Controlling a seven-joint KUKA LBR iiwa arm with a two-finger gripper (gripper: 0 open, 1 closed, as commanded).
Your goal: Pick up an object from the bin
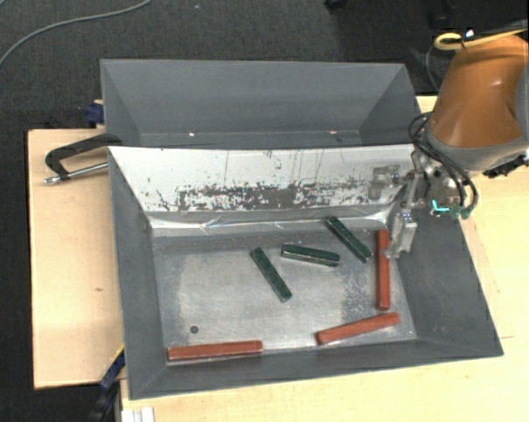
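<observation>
Red bar runs downward from just beside our pincer; its upper end is hard to separate from the pincer. We cannot tell whether the pincer is released or clenched. A dark green bar lies just left of it.

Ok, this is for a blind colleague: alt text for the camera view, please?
The gripper hangs at the grey metal bin's right side, by the far end of a red-brown flat bar. Two more such bars and three dark green flat bars lie inside.
</observation>
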